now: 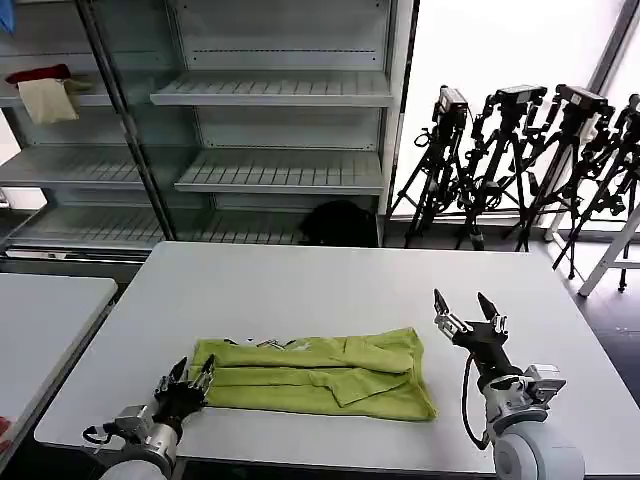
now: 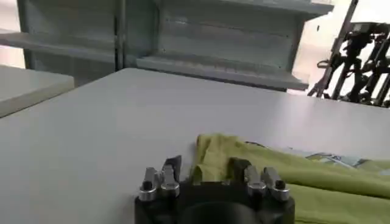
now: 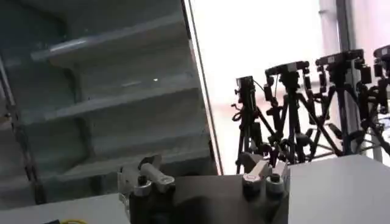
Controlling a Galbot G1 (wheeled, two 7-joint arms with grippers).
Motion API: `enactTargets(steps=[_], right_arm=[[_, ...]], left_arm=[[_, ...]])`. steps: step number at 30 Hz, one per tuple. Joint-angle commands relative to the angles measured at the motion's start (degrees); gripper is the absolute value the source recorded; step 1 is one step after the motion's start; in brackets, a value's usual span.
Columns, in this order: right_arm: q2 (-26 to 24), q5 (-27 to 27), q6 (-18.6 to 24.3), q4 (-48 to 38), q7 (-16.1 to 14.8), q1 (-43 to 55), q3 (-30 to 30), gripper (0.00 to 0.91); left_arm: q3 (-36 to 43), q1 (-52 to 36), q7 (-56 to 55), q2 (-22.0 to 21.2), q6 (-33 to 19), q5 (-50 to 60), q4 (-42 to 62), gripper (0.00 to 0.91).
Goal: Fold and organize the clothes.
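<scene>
T-shirt (image 1: 320, 375), lime-green, partly folded into a wide band, lying flat on the white table (image 1: 300, 280) in the lower centre of my head view, sleeves tucked inward and one flap turned across the middle. Left end effector (image 1: 190, 378) at the lower left of that view, low over the table at the shirt's left edge, fingers closed; in my left wrist view (image 2: 204, 170) the dark fingertips sit either side of the green fabric's (image 2: 292, 176) near corner, and I cannot tell whether they touch it. Right end effector (image 1: 470, 312) at the lower right, raised above the table, just beside the shirt's right end and apart from it, fingers spread wide, nothing held; my right wrist view (image 3: 207, 176) shows it likewise. Grey shelving (image 1: 270, 130) upper left and centre; tripods (image 1: 520, 160) upper right.
</scene>
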Motion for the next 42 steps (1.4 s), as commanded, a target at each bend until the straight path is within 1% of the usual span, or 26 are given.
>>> enactTargets(steps=[1,5,9,10,15,18,20,21,23,24,26,27,29,31,33,35,37,38,39,41,42], right_arm=[[-0.07,0.92,0.29,0.21,-0.03,0.22,0.61,0.907],[-0.1,0.48,0.18,0.35,0.03,0.04,0.63,0.907],[-0.08,-0.05,0.12,0.37,0.3,-0.04,0.65,0.907],[-0.09,-0.16,0.12,0.35,0.29,-0.06,0.65,0.907],[-0.12,-0.24,0.17,0.29,0.39,-0.1,0.7,0.907],[-0.14,-0.26,0.18,0.2,0.4,-0.09,0.75,0.907],[-0.22,-0.25,0.22,0.0,0.43,-0.09,0.87,0.907],[-0.24,-0.23,0.24,-0.12,0.46,-0.08,0.99,0.907],[-0.26,-0.21,0.3,-0.27,0.45,-0.18,1.11,0.907],[-0.25,-0.19,0.34,-0.3,0.42,-0.31,1.15,0.907],[-0.11,-0.24,0.5,-0.42,0.3,-0.73,1.17,0.907],[-0.09,-0.24,0.54,-0.48,0.3,-0.85,1.17,0.907],[0.07,-0.28,0.67,-0.69,0.27,-1.22,1.24,0.907],[0.09,-0.26,0.74,-0.76,0.29,-1.42,1.4,0.907],[0.12,-0.23,0.76,-0.77,0.32,-1.69,1.6,0.907],[0.17,-0.26,0.75,-0.79,0.44,-1.86,1.7,0.907],[0.35,-0.32,0.76,-0.82,0.45,-2.17,1.71,0.907],[0.52,-0.44,0.78,-0.83,0.49,-2.29,1.68,0.907],[0.62,-0.65,0.77,-0.9,0.53,-2.37,1.64,0.907],[0.81,-1.09,0.78,-1.04,0.57,-2.4,1.53,0.907],[0.87,-1.29,0.77,-1.11,0.62,-2.42,1.48,0.907]], left_arm=[[0.69,0.81,-0.44,-1.09,-1.99,-0.29,0.87,0.01],[0.93,0.6,-0.12,-1.58,-3.84,0.96,1.0,0.0],[1.05,-0.01,-2.47,-2.09,-6.7,2.67,1.01,0.0],[0.9,0.06,-2.82,-1.95,-7.7,3.15,0.81,0.0],[-0.4,0.5,-2.69,-1.47,-9.27,6.8,-1.36,0.0],[-2.86,0.95,-0.4,-0.38,-10.38,11.71,-3.17,0.0],[-6.01,0.59,2.39,1.25,-10.8,17.52,-3.74,0.0],[-7.26,0.41,2.89,2.01,-10.74,18.33,-3.8,0.0],[-10.83,-0.37,6.14,5.27,-10.39,20.94,-3.64,0.0],[-11.91,-0.77,6.76,6.23,-10.34,21.26,-3.36,0.0],[-14.69,-1.97,8.8,10.17,-9.99,22.71,-2.32,0.0],[-15.01,-2.21,9.29,10.42,-9.91,22.83,-2.1,0.0],[-16.87,-3.01,10.54,13.46,-9.51,23.63,-1.55,0.0],[-18.37,-4.0,12.08,15.05,-9.34,24.91,-1.51,0.0],[-19.42,-4.96,13.12,16.05,-9.99,29.38,-1.81,0.0],[-19.22,-5.07,13.42,15.94,-9.53,29.76,-3.87,0.0],[-17.89,-4.31,13.57,14.64,-8.02,28.68,-6.94,0.0],[-16.53,-3.55,13.35,13.73,-6.95,27.38,-8.8,0.0],[-14.88,-2.25,13.28,11.77,-5.5,24.07,-11.19,0.0],[-11.45,-0.46,12.13,9.67,-4.35,20.18,-14.48,0.0],[-7.83,0.66,11.18,8.3,-3.19,19.33,-17.12,0.0]])
